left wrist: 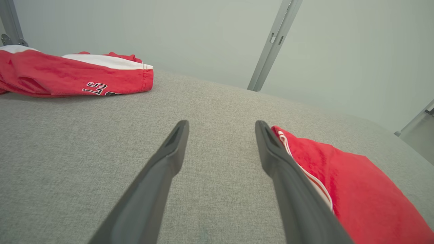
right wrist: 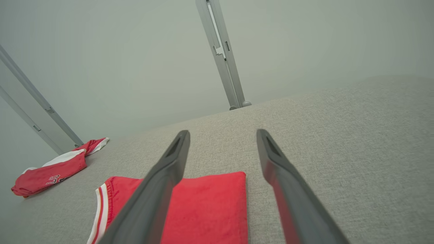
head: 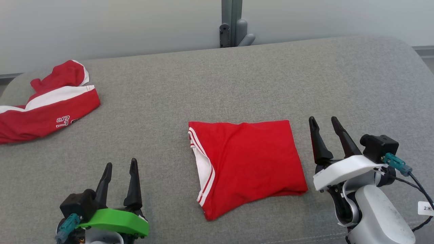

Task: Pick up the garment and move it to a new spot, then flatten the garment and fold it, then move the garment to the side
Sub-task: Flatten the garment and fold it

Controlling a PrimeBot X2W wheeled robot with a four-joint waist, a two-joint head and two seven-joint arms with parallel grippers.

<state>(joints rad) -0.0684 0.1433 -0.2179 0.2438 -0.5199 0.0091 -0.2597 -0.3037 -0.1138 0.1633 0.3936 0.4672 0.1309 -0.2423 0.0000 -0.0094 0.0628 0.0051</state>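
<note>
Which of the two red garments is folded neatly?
The middle garment, a flat rectangle with striped trim; the left garment lies crumpled and shows white lettering.

Wide grey fabric-covered surface [head: 237, 84] spreading under everything, folded red garment [head: 251, 162] lying flat near its front middle, white-striped edge facing left, crumpled red-and-white jersey [head: 51, 108] resting well apart at the far left edge.
</note>
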